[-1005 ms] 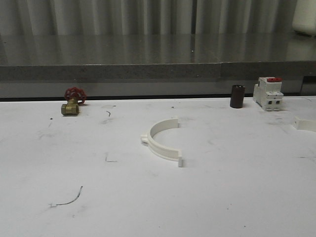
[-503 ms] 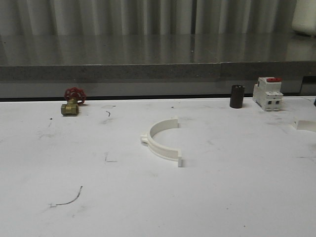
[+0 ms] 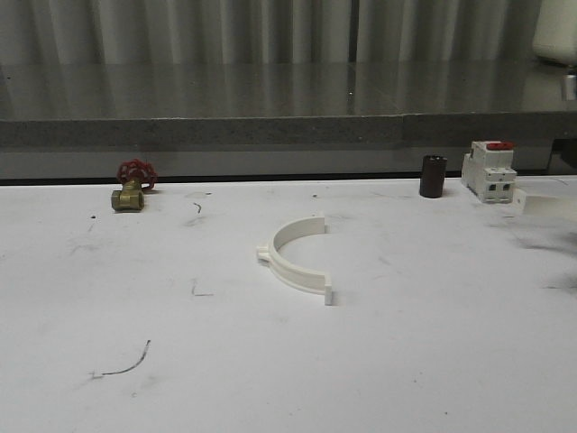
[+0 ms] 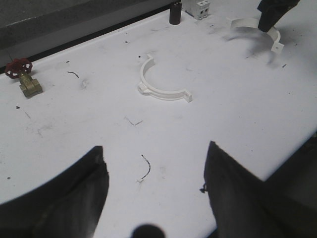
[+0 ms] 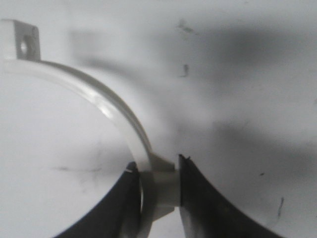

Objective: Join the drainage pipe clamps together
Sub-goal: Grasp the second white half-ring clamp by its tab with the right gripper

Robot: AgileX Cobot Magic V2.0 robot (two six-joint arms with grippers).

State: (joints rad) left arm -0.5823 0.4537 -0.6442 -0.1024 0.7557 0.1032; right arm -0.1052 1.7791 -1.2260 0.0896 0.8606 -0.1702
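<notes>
Table open around centre clamp; breaker, dark cylinder crowd far right.

My right gripper pinches the white clamp half across its band; its drilled end tab stands clear above the table.

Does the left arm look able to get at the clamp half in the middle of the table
Probably yes. The left gripper is open, and the table between it and the middle clamp half carries only scuff marks.
</notes>
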